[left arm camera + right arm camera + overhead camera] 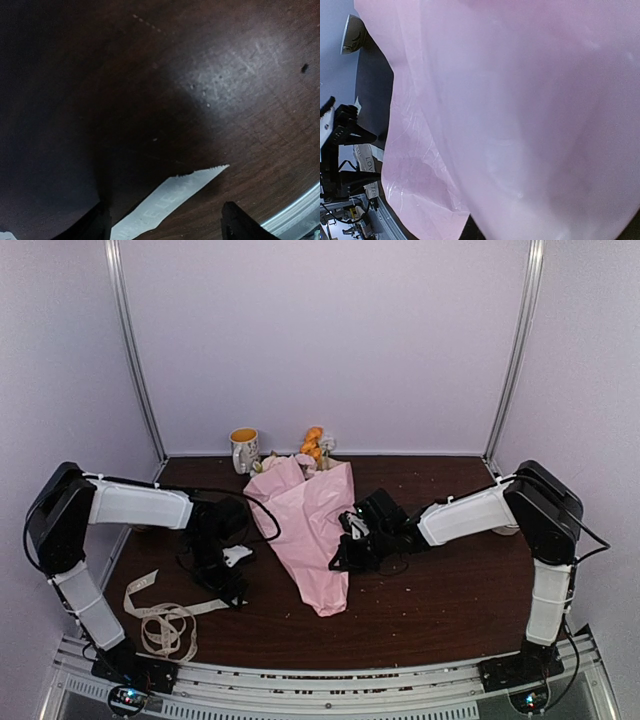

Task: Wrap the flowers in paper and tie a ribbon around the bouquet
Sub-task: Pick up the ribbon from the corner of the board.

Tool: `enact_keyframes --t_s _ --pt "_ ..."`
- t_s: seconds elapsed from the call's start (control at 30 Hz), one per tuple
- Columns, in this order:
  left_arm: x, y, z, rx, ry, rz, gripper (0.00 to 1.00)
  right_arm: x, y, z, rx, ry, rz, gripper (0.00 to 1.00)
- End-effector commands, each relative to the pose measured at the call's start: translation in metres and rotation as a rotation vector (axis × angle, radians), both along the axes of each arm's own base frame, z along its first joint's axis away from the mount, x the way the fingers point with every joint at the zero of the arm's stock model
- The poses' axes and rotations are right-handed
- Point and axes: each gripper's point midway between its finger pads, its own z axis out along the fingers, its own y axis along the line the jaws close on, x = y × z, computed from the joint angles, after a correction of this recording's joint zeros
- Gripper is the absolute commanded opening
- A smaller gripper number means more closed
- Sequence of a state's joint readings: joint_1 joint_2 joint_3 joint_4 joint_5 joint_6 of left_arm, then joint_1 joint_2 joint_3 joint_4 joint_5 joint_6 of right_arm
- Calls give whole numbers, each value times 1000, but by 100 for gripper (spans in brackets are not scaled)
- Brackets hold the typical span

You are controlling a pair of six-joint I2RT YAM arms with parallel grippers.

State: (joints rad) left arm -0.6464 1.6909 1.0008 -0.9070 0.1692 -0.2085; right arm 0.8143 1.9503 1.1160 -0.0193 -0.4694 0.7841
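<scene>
Near edge: grey metal rail [330, 685] carrying my 2 arm bases. Beyond it, a dark brown table [450, 590], scuffed and speckled with pale crumbs. The ribbon [170, 195] coils at the near left, its cut end flat on the wood between the 2 parted fingers of my left gripper [167, 222]. Centre: the bouquet [315, 530] lies tip towards me. My right gripper [345, 545], fingers together, sits at its right edge; whether it pinches paper I cannot tell. Far: mug [244, 450], orange blooms [313, 443], pale lilac back wall [330, 340].
</scene>
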Motion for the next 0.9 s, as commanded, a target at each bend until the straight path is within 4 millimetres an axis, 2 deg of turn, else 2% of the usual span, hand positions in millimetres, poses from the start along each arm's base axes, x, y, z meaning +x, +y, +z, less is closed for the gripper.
enact_keyframes --t_s 0.0,0.17,0.4,0.6,0.67,0.73,0.8,0.87 --pt "-18 0 -17 124 42 -53 77 -1 -1 4 -9 -34 8 0" --pt "-22 8 -28 200 55 -59 64 -2 0 4 -3 -33 9 0" --pt "-10 9 -33 215 -10 -76 0 0 -2 5 -13 -44 3 0" --pt "14 -2 -18 146 -146 -66 0 -1 -6 4 -29 -42 -3 0" --pt "38 0 1 143 -252 -34 0 -1 -7 4 -31 -42 -6 0" --pt "73 10 34 117 -374 36 0 -1 -7 4 -33 -40 -7 0" --pt "116 35 81 90 -510 149 0 0 -7 5 -35 -38 -9 0" --pt "161 69 149 39 -680 288 0 -1 -7 5 -37 -40 -11 0"
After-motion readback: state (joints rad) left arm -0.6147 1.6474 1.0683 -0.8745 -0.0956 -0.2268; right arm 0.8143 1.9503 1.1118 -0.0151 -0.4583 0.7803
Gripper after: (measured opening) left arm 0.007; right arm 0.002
